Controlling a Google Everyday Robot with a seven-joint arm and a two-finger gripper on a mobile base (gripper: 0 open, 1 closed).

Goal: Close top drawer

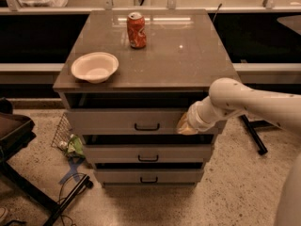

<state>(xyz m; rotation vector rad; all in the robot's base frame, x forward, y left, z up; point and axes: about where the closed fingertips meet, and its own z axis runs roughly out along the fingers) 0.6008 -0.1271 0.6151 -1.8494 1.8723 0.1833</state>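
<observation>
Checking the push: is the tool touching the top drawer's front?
Cannot tell. In the camera view the tool overlaps the right end of the top drawer front, so any gap between them would be hidden.
</observation>
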